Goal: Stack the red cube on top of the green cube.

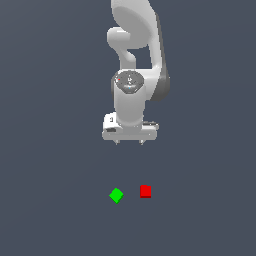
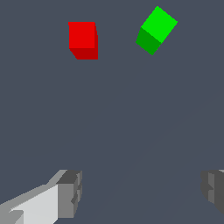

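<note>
Red cube [image 1: 145, 191] and green cube [image 1: 116, 195] both loose on the floor, claw empty above them.

Gripper [image 1: 129, 143] hangs off the white arm [image 1: 131, 75] with its fingers [image 2: 70, 192] spread wide, nothing between them, well clear of both cubes. Out from there, the red cube sits flat on the dark grey floor [image 1: 50, 200], just to the exterior view's right of the green one, which is turned like a diamond. Small gap between the two, not touching.
</note>
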### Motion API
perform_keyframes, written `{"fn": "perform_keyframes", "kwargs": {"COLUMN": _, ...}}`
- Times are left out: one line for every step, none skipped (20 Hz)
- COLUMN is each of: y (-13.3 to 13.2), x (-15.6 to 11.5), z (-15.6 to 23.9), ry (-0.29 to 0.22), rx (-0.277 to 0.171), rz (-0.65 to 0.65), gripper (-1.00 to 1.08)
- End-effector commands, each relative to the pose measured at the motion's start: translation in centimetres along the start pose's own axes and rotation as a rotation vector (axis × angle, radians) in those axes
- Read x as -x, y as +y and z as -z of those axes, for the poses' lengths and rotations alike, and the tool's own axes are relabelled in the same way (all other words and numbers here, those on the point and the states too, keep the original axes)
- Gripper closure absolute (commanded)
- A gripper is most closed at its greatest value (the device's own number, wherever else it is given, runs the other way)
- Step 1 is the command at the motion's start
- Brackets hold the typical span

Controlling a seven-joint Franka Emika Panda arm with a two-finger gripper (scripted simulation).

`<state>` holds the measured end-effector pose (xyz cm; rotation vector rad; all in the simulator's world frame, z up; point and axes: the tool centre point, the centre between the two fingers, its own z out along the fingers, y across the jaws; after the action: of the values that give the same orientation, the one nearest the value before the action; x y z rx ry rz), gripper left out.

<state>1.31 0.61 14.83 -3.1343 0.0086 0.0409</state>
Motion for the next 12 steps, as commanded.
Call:
{"fn": "perform_keyframes", "kwargs": {"y": -0.4, "x": -1.0, "z": -0.5, "ry": 0.001, "rx": 0.000, "rz": 0.000, "gripper": -0.92}}
{"fn": "perform_keyframes", "kwargs": {"y": -0.6, "x": -1.4, "z": -0.7, "ry": 0.002, "rx": 0.001, "rz": 0.000, "gripper": -0.92}}
{"fn": "perform_keyframes", "kwargs": {"y": -0.8, "x": -1.9, "z": -1.0, "ry": 0.003, "rx": 0.001, "rz": 0.000, "gripper": -0.92}}
{"fn": "perform_keyframes", "kwargs": {"y": -1.1, "x": -2.4, "z": -1.2, "ry": 0.004, "rx": 0.001, "rz": 0.000, "gripper": -0.92}}
{"fn": "perform_keyframes", "kwargs": {"y": -1.3, "x": -2.9, "z": -1.5, "ry": 0.005, "rx": 0.001, "rz": 0.000, "gripper": -0.92}}
{"fn": "perform_keyframes", "kwargs": {"y": -1.5, "x": -3.5, "z": -1.8, "ry": 0.006, "rx": 0.001, "rz": 0.000, "gripper": -0.92}}
{"fn": "perform_keyframes", "kwargs": {"y": -1.7, "x": -4.0, "z": -2.0, "ry": 0.007, "rx": 0.002, "rz": 0.000, "gripper": -0.92}}
{"fn": "perform_keyframes", "kwargs": {"y": -2.0, "x": -4.6, "z": -2.3, "ry": 0.007, "rx": 0.002, "rz": 0.000, "gripper": -0.92}}
{"fn": "perform_keyframes", "kwargs": {"y": -2.2, "x": -5.1, "z": -2.6, "ry": 0.008, "rx": 0.002, "rz": 0.000, "gripper": -0.92}}
{"fn": "perform_keyframes", "kwargs": {"y": -2.4, "x": -5.6, "z": -2.8, "ry": 0.009, "rx": 0.002, "rz": 0.000, "gripper": -0.92}}
{"fn": "perform_keyframes", "kwargs": {"y": -2.6, "x": -6.1, "z": -3.0, "ry": 0.010, "rx": 0.002, "rz": 0.000, "gripper": -0.92}}
{"fn": "perform_keyframes", "kwargs": {"y": -2.8, "x": -6.6, "z": -3.3, "ry": 0.011, "rx": 0.003, "rz": 0.000, "gripper": -0.92}}
